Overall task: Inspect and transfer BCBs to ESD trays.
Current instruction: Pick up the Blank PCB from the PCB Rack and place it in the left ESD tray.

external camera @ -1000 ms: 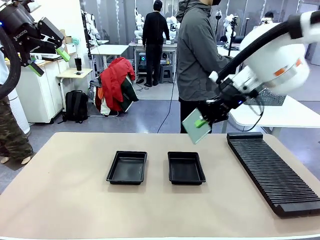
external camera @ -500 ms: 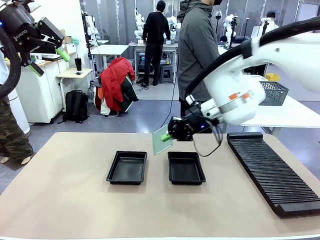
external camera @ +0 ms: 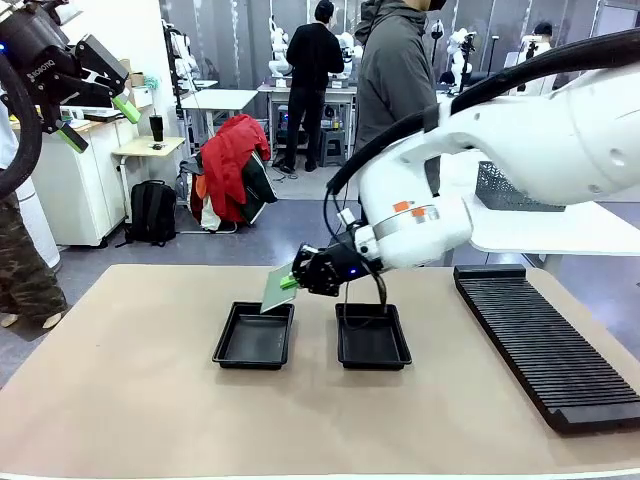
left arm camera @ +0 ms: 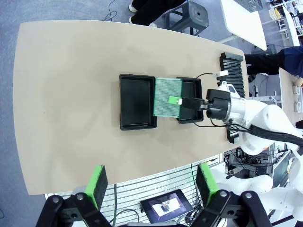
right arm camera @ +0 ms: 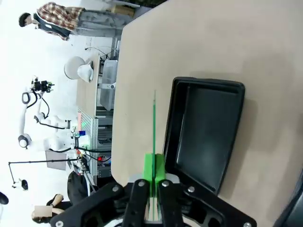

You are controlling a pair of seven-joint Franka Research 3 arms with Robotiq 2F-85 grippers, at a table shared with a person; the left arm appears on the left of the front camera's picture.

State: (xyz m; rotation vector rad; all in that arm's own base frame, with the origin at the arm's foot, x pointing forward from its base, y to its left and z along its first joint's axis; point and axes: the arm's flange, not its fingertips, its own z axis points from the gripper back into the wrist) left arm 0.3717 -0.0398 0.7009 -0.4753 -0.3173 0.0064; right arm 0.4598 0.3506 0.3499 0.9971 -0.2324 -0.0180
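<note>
Just left of centre in the front view, the right gripper [external camera: 290,283] is clenched on one edge of a BCB [external camera: 276,290], its green pads pinching the board from both faces. The BCB hangs tilted in the air, over the far right corner of the left-hand ESD tray [external camera: 224,345]. Seen from high above in the left wrist view, the board spans the gap between that tray and the right-hand ESD tray [external camera: 341,345]. From the right wrist it shows edge-on, as a thin green line beside a tray's long rim. Both trays sit side by side in the middle of the tan table [external camera: 130,400], close but apart. At the right of the frame a long black slotted rack [external camera: 545,345] lies on the table. Up in the upper left corner the left gripper [external camera: 98,122] hovers well above the table with its jaws spread wide, holding nothing. Beyond the table's far edge stands a person [external camera: 395,90] in a grey jacket.
</note>
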